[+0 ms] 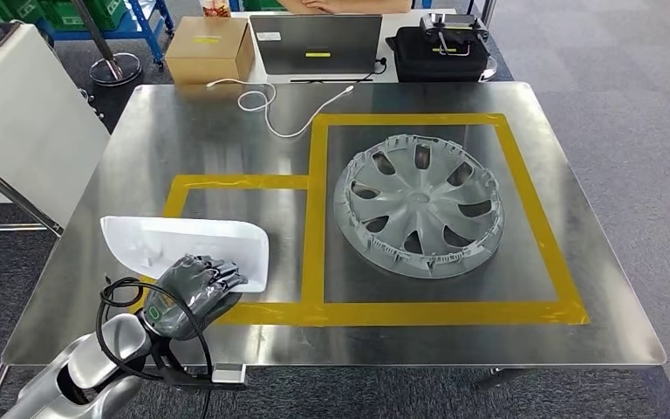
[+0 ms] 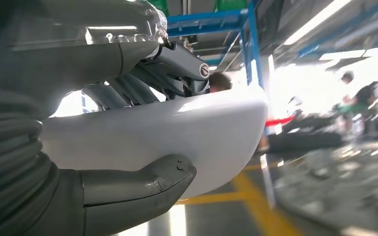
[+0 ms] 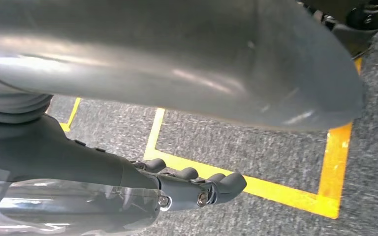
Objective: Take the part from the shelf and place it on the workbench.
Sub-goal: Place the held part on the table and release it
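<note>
Near the workbench's [image 1: 70, 288] front left corner, the left hand [image 1: 194, 292] grips the white mirror-housing part [image 1: 183, 248], dark fingers [image 2: 177, 69] over one face and thumb [image 2: 138, 184] under the other. The part is held over the left edge of the smaller yellow-taped rectangle [image 1: 227, 182]. To its right, well apart, a grey wheel cover [image 1: 419, 203] lies in the larger taped square. The right hand [image 3: 192, 187] hangs over grey carpet with yellow floor tape [image 3: 275, 189], fingers nearly straight, holding nothing. Along the far edge: a white cable [image 1: 266, 105], cardboard box [image 1: 209, 48], laptop [image 1: 316, 44], black case [image 1: 440, 52].
</note>
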Available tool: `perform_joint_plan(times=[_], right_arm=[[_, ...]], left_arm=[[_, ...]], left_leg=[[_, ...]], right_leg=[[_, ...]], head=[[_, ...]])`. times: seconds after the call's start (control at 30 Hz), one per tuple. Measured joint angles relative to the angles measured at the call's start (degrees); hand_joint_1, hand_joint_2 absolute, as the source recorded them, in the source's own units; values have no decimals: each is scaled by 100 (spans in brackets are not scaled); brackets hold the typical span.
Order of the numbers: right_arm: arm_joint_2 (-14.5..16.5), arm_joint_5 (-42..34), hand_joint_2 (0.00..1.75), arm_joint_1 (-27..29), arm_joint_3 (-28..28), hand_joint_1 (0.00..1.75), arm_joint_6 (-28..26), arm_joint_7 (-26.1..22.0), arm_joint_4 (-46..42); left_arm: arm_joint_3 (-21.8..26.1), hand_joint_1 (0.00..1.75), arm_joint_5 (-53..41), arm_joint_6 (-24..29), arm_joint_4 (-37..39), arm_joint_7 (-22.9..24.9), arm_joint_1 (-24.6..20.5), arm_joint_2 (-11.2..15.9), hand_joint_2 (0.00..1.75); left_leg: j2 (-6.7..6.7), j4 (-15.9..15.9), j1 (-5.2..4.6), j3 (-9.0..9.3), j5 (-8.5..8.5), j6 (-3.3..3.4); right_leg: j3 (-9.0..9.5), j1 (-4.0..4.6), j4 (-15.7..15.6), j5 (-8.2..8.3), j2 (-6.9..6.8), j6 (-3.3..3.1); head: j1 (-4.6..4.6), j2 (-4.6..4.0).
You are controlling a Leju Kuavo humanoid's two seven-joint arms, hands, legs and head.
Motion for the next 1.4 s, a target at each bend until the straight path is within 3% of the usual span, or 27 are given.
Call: perform_joint_plan(times=[0.07, 0.13, 0.17, 0.2, 0.23, 0.3, 0.37, 0.5, 0.57, 0.63, 0.67, 0.7, 0.73, 0.83, 0.9, 1.0, 1.07, 1.13, 1.17, 1.2, 1.23, 1.33, 1.4], right_arm=[[-3, 2, 0, 0, 0, 0, 5, 0, 0], [-6, 4, 0, 5, 1, 0, 6, 0, 0], [-6, 4, 0, 9, 1, 0, 6, 0, 0], [-6, 5, 0, 12, 1, 0, 7, -1, 1], [-6, 6, 0, 13, 2, 0, 7, -1, 1], [-7, 8, 0, 7, 2, 0, 8, -1, 0], [-9, 9, 0, 0, 2, 0, 8, -1, -1], [-13, 14, 0, -7, 3, 0, 10, -1, 0], [-15, 26, 0, -9, 4, 0, 14, -1, 1], [-17, 51, 0, -7, 7, 0, 15, -1, 1], [-19, 69, 0, -4, 10, 0, 16, -1, 1], [-19, 88, 0, 0, 14, 0, 20, -1, 1], [-19, 105, 0, 1, 20, 0, 25, -1, 1], [-24, 136, 0, -30, 46, 0, 34, 0, 0], [-26, 156, 0, -69, 60, 0, 34, 5, 0], [-19, 183, 0, -99, 89, 0, 33, 21, 1], [-12, 190, 0, -104, 108, 0, 32, 29, 1], [-6, 198, 0, -105, 126, 0, 33, 37, 1], [-3, 206, 0, -106, 140, 0, 35, 43, 1], [-1, 213, 0, -109, 155, 0, 38, 51, 1], [0, 219, 0, -115, 172, 0, 42, 61, 1], [12, 223, 0, -143, 209, 0, 51, 92, 1], [16, 223, 0, -157, 217, 0, 51, 108, 1]], left_arm=[[132, 175, -129, 4, 236, 151, 73, 182, 175], [269, 175, -180, 30, 513, 218, 162, 328, 175], [313, 175, -185, 49, 617, 223, 204, 375, 175], [345, 175, -185, 68, 705, 218, 239, 416, 175], [367, 175, -185, 81, 770, 210, 261, 442, 175], [414, 175, -182, 86, 860, 202, 280, 485, 175], [459, 175, -178, 87, 912, 200, 284, 509, 175], [520, 175, -191, 58, 1012, 265, 306, 520, 175], [623, 175, -200, 102, 1202, 311, 306, 517, 175], [777, 175, -203, 257, 1592, 291, 293, 508, 175], [853, 175, -210, 367, 1830, 266, 269, 498, 175], [924, 175, -221, 487, 2078, 241, 223, 484, 175], [989, 175, -240, 605, 2334, 217, 150, 464, 175], [1164, 175, -394, 999, 3179, 186, -198, 373, 175], [1248, 175, -548, 1298, 3683, 207, -421, 313, 175], [1324, 175, -748, 1554, 4173, 273, -652, 223, 175], [1352, 175, -806, 1591, 4351, 299, -765, 178, 175], [1365, 175, -822, 1580, 4459, 306, -860, 126, 175], [1367, 175, -839, 1573, 4521, 307, -903, 88, 175], [1367, 175, -869, 1579, 4596, 306, -955, 34, 175], [1365, 175, -919, 1606, 4699, 308, -1021, -28, 175], [1350, 175, -1130, 1801, 5010, 376, -1265, -283, 175], [1310, 175, -1343, 1852, 5089, 564, -1395, -514, 175]], left_leg=[[5, 490, 42, -208, -301, -75], [8, 1255, 93, -574, -644, -149], [9, 1469, 114, -684, -688, -175], [11, 1473, 134, -695, -620, -196], [14, 1232, 153, -582, -445, -209], [22, 438, 170, -190, -77, -213], [16, -10, 150, 28, 45, -162], [9, -79, 142, 45, 61, 4], [24, -117, 152, 58, 83, 79], [40, -115, 131, 50, 81, 110], [44, -112, 120, 49, 79, 115], [43, -108, 111, 50, 78, 118], [37, -104, 103, 54, 76, 118], [18, -85, 71, 68, 63, 93], [15, -83, 53, 68, 59, 40], [17, -58, 64, 57, 37, -59], [22, 329, 83, -110, -220, -128], [24, 1102, 107, -447, -615, -187], [25, 1429, 121, -594, -725, -207], [25, 1561, 135, -656, -717, -222], [26, 1454, 151, -605, -589, -229], [27, 340, 170, -90, -49, -204], [16, -15, 140, 59, 20, -136]], right_leg=[[35, -26, -43, 18, -5, -55], [37, -26, -42, 10, -4, -76], [40, -25, -40, 5, -4, -76], [45, -28, -36, -1, -6, -69], [55, -32, -28, -12, -7, -56], [68, -33, 5, -48, -8, -6], [64, -19, 35, -75, -7, 57], [51, -25, 84, -130, -11, 176], [-154, -35, 537, -411, -14, 204], [-528, -33, 1291, -755, -15, 210], [-662, -30, 1548, -818, -16, 207], [-700, -25, 1601, -767, -16, 196], [-631, -16, 1440, -620, -16, 174], [-115, 37, 348, -115, -20, 66], [11, 65, 54, -52, -26, 31], [21, 46, 2, 3, -33, -37], [29, 24, -40, 41, -40, -92], [19, 26, -41, 45, -40, -109], [18, 27, -39, 45, -40, -109], [20, 28, -35, 43, -40, -107], [25, 26, -28, 39, -38, -100], [24, 28, 20, 6, -38, -41], [-9, 38, 40, 4, -43, 20]], head=[[-22, 0], [-33, 0], [-32, 0], [-31, 0], [-31, 0], [-32, 0], [-31, 0], [-22, 0], [-16, 0], [-13, 0], [-14, 0], [-13, 0], [-12, 0], [-14, 0], [-18, 0], [-21, 0], [-35, 0], [-44, 0], [-43, 0], [-44, 0], [-46, 0], [-47, 0], [-41, 0]])
